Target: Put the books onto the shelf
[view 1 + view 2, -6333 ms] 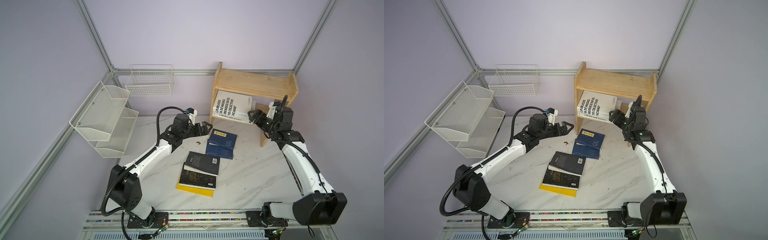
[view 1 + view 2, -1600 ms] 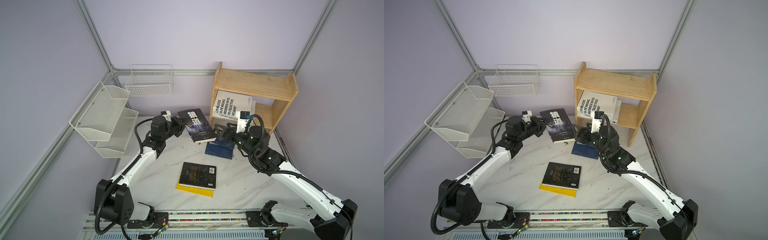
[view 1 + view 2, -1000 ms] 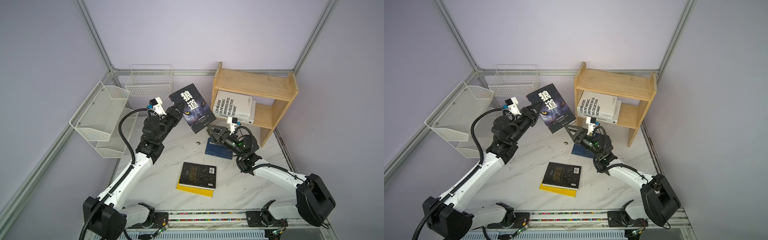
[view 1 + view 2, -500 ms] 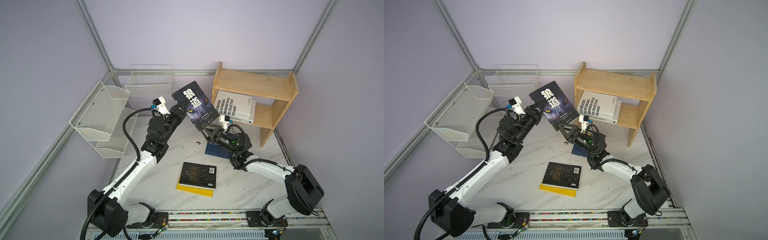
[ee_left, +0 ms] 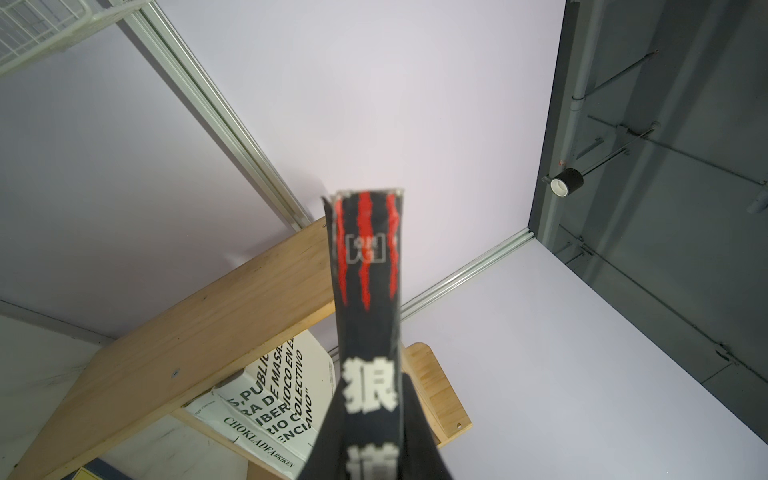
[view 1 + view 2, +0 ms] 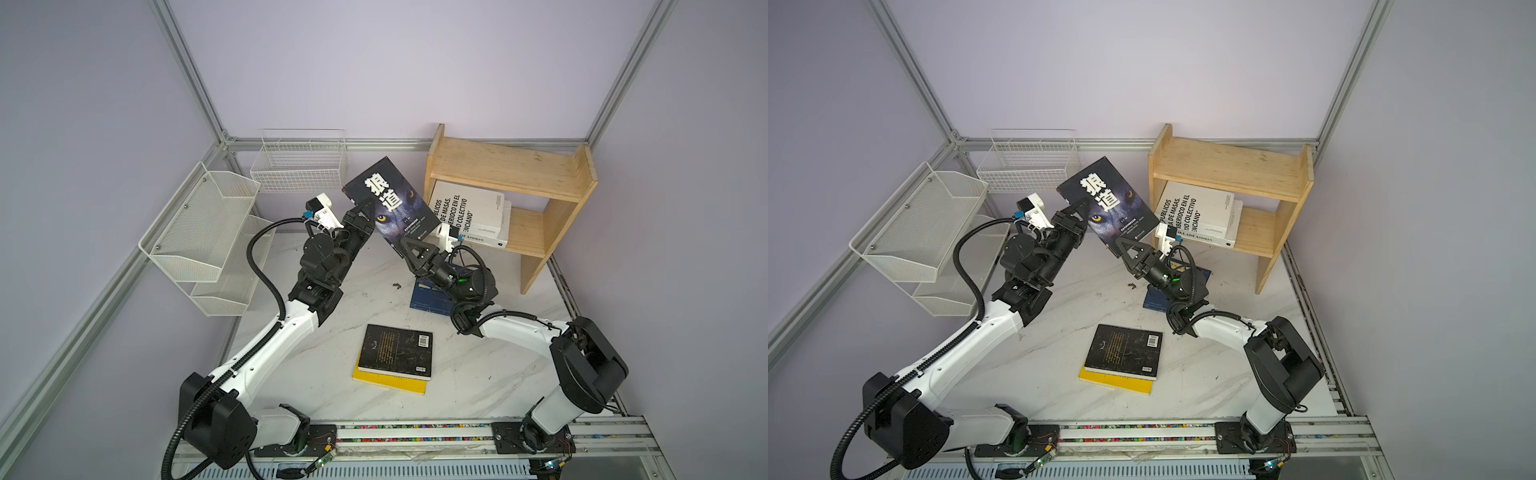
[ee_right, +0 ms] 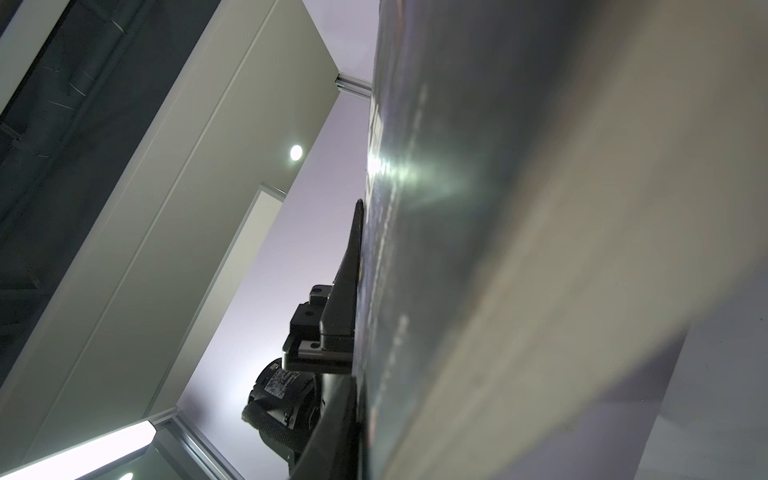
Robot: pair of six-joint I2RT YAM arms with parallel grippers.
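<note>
A black book with a wolf's eyes and white characters [image 6: 388, 203] [image 6: 1106, 199] hangs tilted in the air left of the wooden shelf [image 6: 507, 166] [image 6: 1229, 162]. My left gripper [image 6: 365, 208] [image 5: 370, 449] is shut on its spine side [image 5: 368, 291]. My right gripper [image 6: 409, 245] [image 7: 365, 436] is shut on its lower corner, one finger flat against the cover [image 7: 457, 249]. Two white books [image 6: 473, 212] [image 5: 266, 395] lie on the lower shelf. On the table a black book [image 6: 397, 349] lies on a yellow one [image 6: 386, 382], and a navy book [image 6: 428, 295] is partly hidden by my right arm.
A white mesh tiered rack [image 6: 199, 232] hangs on the left wall and a white wire basket [image 6: 299, 162] on the back wall. A small scrap [image 6: 397, 285] lies on the marble top. The shelf's upper board carries nothing.
My left arm carried the black book a little toward the shelf. My right gripper rose to the book's lower corner and closed on it.
</note>
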